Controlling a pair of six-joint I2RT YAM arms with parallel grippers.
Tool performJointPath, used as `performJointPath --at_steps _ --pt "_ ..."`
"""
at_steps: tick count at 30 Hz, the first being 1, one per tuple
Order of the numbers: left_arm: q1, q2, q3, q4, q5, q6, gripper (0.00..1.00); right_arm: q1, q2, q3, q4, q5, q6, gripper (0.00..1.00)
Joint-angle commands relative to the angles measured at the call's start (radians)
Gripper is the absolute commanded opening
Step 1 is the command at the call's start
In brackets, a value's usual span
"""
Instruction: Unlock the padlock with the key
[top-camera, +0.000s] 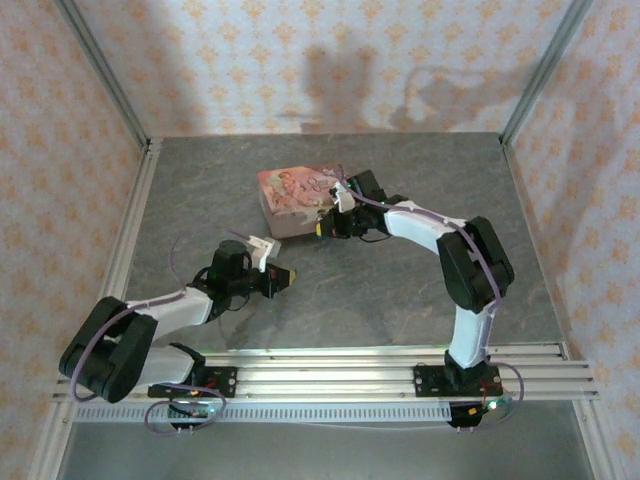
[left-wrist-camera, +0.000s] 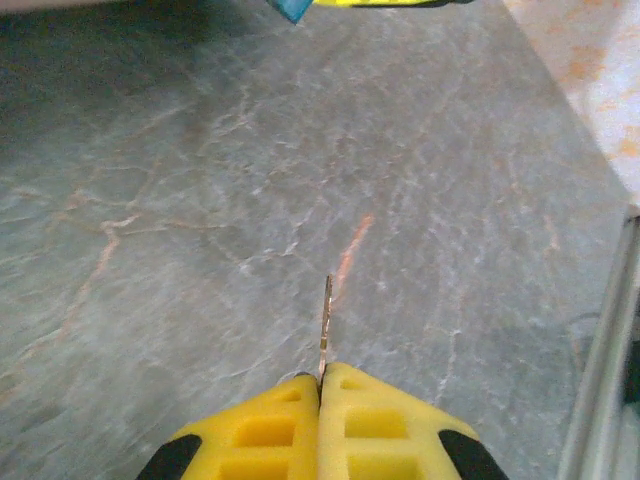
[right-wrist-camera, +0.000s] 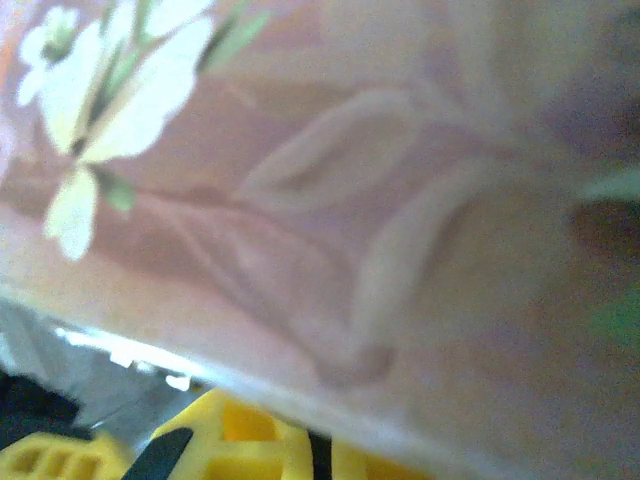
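Slippage is my chief worry: my left tool (left-wrist-camera: 320, 378) is pinched together on the key (left-wrist-camera: 326, 318) by its very end. The thin blade sticks out over bare table (left-wrist-camera: 200, 220), so a skewed push could twist it loose. I take the padlock (left-wrist-camera: 291, 9) to be the blue corner ahead, by the pink tin (top-camera: 290, 193); so little shows that finding the keyhole is guesswork. My right tool (top-camera: 328, 224) is closed against the tin's side; whether it grips the padlock I cannot tell. Open table lies between, and a metal rail (left-wrist-camera: 600, 380) edges my left wrist's view.
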Motion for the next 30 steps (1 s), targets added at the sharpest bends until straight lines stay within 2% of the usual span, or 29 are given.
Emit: performJointPath --at_steps 1,9,15,19,30 --pt "0.013 0.052 0.051 0.153 0.135 -0.078 0.00 -0.029 -0.084 0.007 -0.011 -0.184 0.015 0.00" --pt "0.014 0.073 0.057 0.269 0.148 -0.146 0.00 -0.058 -0.123 0.011 0.010 -0.296 0.075 0.00" --pt "0.015 -0.012 0.058 0.187 0.118 -0.076 0.00 -0.059 -0.121 0.072 -0.100 -0.299 0.048 0.00" --pt "0.014 -0.039 0.099 0.119 0.141 -0.054 0.00 -0.059 -0.112 0.088 -0.101 -0.348 0.057 0.00" --pt "0.019 0.054 0.198 0.157 0.214 -0.111 0.00 -0.059 -0.132 0.083 -0.063 -0.443 0.057 0.00"
